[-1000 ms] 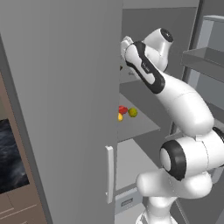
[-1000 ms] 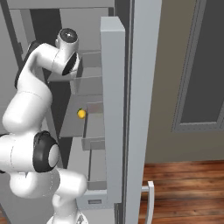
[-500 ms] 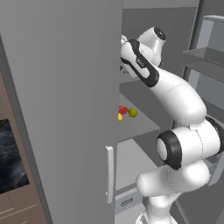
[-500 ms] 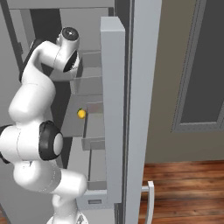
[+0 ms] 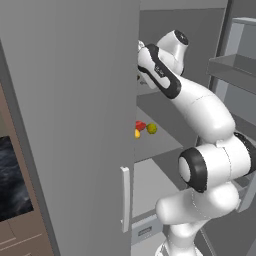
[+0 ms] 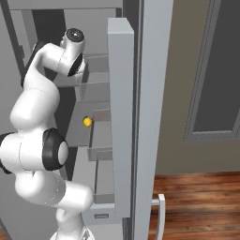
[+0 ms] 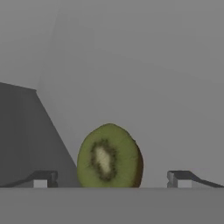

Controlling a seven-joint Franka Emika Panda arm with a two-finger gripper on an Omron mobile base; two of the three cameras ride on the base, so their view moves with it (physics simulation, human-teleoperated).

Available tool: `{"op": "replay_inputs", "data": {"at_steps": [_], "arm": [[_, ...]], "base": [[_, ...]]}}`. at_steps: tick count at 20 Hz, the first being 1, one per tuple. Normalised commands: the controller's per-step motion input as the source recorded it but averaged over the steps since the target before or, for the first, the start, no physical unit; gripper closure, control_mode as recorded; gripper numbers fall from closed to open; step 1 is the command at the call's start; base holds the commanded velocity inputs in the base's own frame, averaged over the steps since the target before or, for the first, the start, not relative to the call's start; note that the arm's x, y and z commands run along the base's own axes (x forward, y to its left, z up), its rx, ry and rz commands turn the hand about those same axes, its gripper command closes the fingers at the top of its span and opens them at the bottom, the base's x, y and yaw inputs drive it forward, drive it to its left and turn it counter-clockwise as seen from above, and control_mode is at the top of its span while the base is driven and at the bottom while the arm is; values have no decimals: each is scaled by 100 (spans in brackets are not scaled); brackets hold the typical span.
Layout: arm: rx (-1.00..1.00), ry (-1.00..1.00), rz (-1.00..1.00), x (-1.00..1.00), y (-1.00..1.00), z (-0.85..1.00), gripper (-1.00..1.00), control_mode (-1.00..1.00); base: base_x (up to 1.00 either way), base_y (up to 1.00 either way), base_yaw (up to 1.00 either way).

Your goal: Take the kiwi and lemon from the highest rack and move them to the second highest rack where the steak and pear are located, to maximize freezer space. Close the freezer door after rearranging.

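Note:
The kiwi (image 7: 109, 156), cut face toward the hand camera, rests on pale grey between my two fingertips (image 7: 43, 179). My gripper (image 7: 113, 180) is open around it without touching. In the left base view the hand reaches in at the highest rack (image 5: 146, 92), its fingers hidden behind a grey panel's edge. On the second highest rack (image 5: 167, 142) lie the lemon (image 5: 136, 133), the red steak (image 5: 141, 125) and the pear (image 5: 151, 129). A yellow fruit (image 6: 87, 122) shows on that rack (image 6: 77, 136) in the right base view. The freezer door (image 6: 154, 93) stands open on the right.
A tall grey panel (image 5: 70, 125) with a bar handle (image 5: 125, 199) hides the left part of the shelves. The open door's bins (image 5: 234, 65) jut in at the right, close to my elbow. A drawer (image 5: 147, 225) sits below the racks.
The arm has leaned left and stretched deeper onto the top shelf. The jaws stayed open. The fruits and the steak on the shelf below have not moved.

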Motion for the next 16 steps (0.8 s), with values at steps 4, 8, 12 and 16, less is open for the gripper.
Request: {"op": "replay_inputs", "data": {"at_steps": [4, 8, 12, 16], "arm": [[0, 7, 0, 17, 22, -28, -100, -100], [0, 9, 0, 22, 26, -32, -100, -100], [0, 17, 0, 29, 28, -35, -100, -100], [0, 20, 16, 36, 10, -25, -100, -100]], "base": [[0, 0, 0], [0, 0, 0], [0, 0, 0], [0, 0, 0]]}}
